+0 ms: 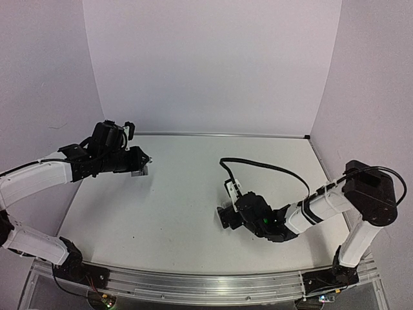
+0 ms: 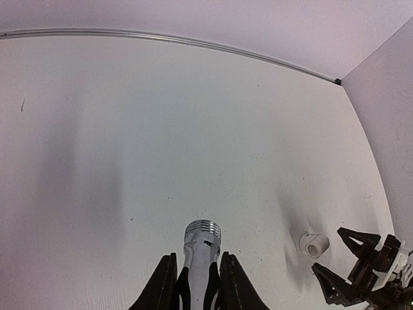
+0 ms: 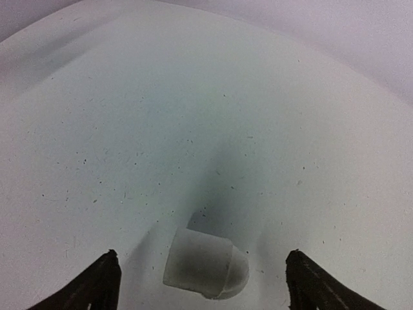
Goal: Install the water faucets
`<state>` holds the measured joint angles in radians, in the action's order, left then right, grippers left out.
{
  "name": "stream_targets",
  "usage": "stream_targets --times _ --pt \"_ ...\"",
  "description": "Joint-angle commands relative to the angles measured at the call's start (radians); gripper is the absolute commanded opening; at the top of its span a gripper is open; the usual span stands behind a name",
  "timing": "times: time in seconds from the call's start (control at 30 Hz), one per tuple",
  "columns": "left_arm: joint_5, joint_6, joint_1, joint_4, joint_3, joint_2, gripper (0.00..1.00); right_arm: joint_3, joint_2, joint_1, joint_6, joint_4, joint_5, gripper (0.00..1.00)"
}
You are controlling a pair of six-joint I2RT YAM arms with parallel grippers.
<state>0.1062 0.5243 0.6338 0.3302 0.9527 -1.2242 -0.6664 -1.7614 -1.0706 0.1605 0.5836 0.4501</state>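
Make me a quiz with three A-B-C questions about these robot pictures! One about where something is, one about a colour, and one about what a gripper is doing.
1. Where is the white pipe fitting?
A. Hanging on the back wall
B. On the table, by the right gripper
C. On the floor

2. What colour is the faucet?
A. Shiny silver
B. Red
C. Green

3. What is the left gripper doing?
A. Open and empty
B. Pushing on the wall
C. Shut on the faucet

Answers:
1 B: the right wrist view shows it lying on the table just ahead of that open gripper.
2 A: its metal gleams silver in the left wrist view.
3 C: the gripper clamps the faucet on both sides.
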Motion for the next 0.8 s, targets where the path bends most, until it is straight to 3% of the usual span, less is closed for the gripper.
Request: stream_targets --times 0.0,0.1,0.23,0.3,0.57,0.7,0.77 --pt "-0.003 -0.006 -0.005 -0.081 0.020 -0.012 0.00 -0.217 0.063 -0.012 0.247 -0.536 0.062 0.98" --pt "-0.012 -0.016 -0.006 -0.088 0.031 -0.031 0.00 -0.352 0.043 -0.012 0.441 -0.815 0.092 0.98" --pt "-0.014 -0.026 -0.006 -0.106 0.035 -0.048 0.00 -0.448 0.028 -0.012 0.701 -1.018 0.053 0.98" --pt "-0.025 -0.029 -0.006 -0.107 0.044 -0.056 0.00 -0.505 0.031 -0.011 0.749 -1.075 -0.008 0.98" --pt "-0.041 -0.043 -0.007 -0.108 0.048 -0.055 0.00 -0.745 -0.044 0.082 0.727 -1.285 -0.290 0.98" --pt "-0.039 -0.030 -0.008 -0.109 0.031 -0.040 0.00 -0.778 -0.086 0.131 0.576 -1.347 -0.399 0.98" --pt "-0.037 -0.029 -0.008 -0.109 0.023 -0.034 0.00 -0.842 -0.123 0.138 0.495 -1.429 -0.383 0.98"
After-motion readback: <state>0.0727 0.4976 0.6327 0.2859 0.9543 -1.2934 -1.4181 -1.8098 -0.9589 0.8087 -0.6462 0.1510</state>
